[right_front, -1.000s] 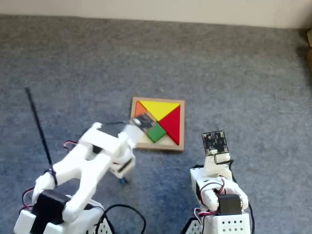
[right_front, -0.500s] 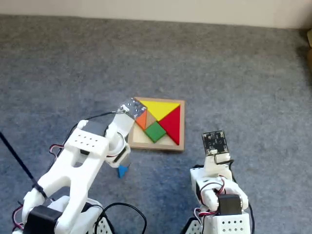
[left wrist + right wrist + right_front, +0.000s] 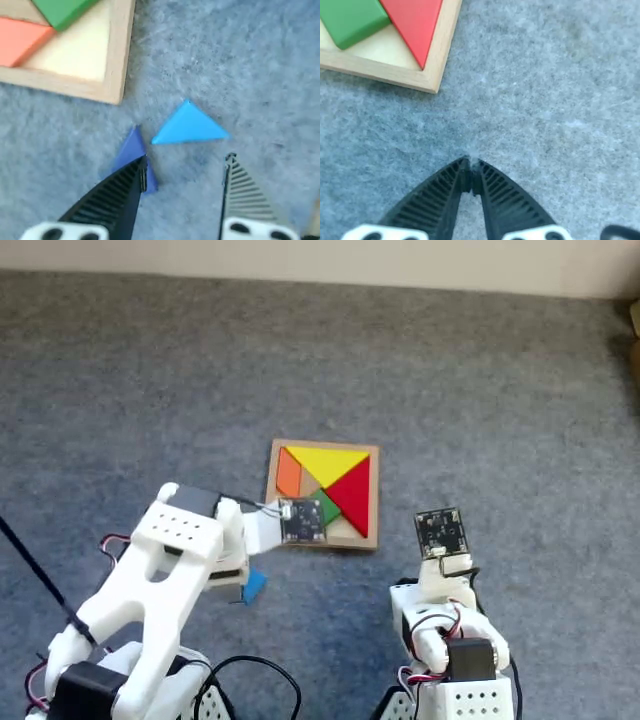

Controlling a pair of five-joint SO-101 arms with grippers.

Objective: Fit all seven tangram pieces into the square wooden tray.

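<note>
Left gripper (image 3: 186,162) wide open, aimed at light blue triangle (image 3: 189,125) lying lower-left of tray (image 3: 372,495): likely lining up pickup. Right gripper (image 3: 471,172) closed, empty.

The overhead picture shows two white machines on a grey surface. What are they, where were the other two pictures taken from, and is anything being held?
They are small robot arms, the left arm and the right arm, each ending in a two-fingered gripper. One camera looks down from above. The other two sit on the arms' wrists and look past their own black fingers. On the surface lies a square wooden tray holding a yellow triangle, a red triangle, a green square and an orange piece. Outside it lie a light blue triangle and a darker blue piece. The left gripper is open near them. The right gripper is shut. Nothing is held.
</note>
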